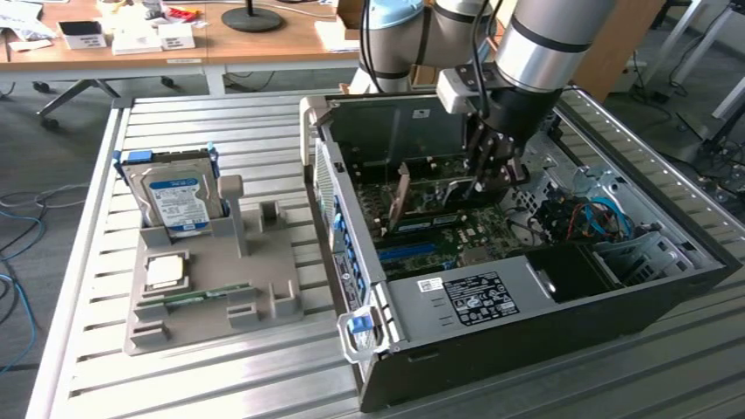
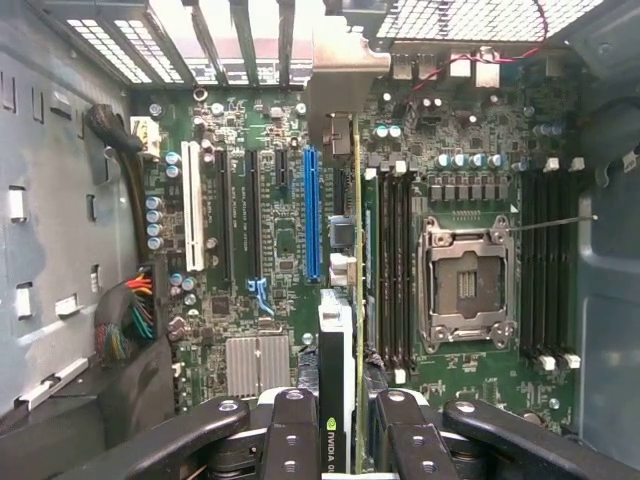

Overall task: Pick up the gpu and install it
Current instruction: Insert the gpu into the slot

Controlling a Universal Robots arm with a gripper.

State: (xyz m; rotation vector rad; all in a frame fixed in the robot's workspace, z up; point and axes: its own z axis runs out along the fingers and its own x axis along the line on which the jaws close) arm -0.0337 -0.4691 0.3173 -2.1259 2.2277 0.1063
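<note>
Wrist view: my end effector grips the thin green circuit card with a black fan, held edge-on over the green motherboard inside the open black computer case.

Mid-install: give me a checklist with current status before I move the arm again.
1. gpu held in the gripper: ok.
2. Card upright, edge toward the motherboard: ok.
3. Card edge over the blue slot: not ok, it shows beside it, toward the memory slots.
4. Bracket against the case's rear openings: cannot tell.
5. Cable bundle apart from card: ok.
</note>
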